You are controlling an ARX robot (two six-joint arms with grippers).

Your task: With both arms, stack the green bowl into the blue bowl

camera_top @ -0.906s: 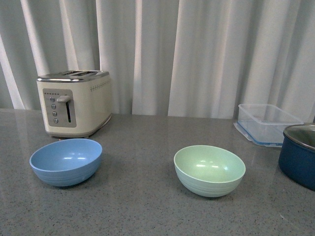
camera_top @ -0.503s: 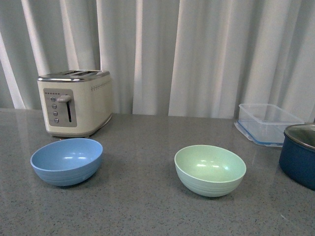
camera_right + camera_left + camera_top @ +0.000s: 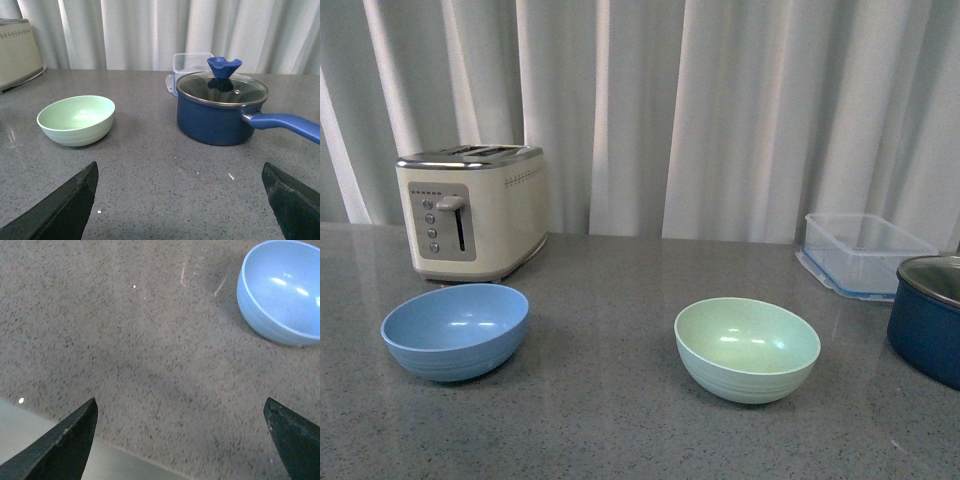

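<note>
The pale green bowl (image 3: 747, 348) stands upright and empty on the grey speckled counter, right of centre in the front view; it also shows in the right wrist view as the green bowl (image 3: 76, 120). The light blue bowl (image 3: 455, 330) sits empty at the left, in front of the toaster, and appears as the blue bowl (image 3: 282, 290) in the left wrist view. Neither arm shows in the front view. My left gripper (image 3: 180, 412) is open over bare counter near its front edge, well away from the blue bowl. My right gripper (image 3: 180, 172) is open with nothing between its fingers, short of the green bowl.
A cream toaster (image 3: 472, 210) stands at the back left. A clear plastic container (image 3: 863, 251) and a dark navy pot (image 3: 222, 112) with a glass lid and long handle (image 3: 285, 125) occupy the right side. White curtains hang behind. The counter edge (image 3: 75, 440) lies under my left gripper.
Both bowls stay where they were. The front view has shifted very slightly, with everything sitting a touch lower and further right in the picture.
</note>
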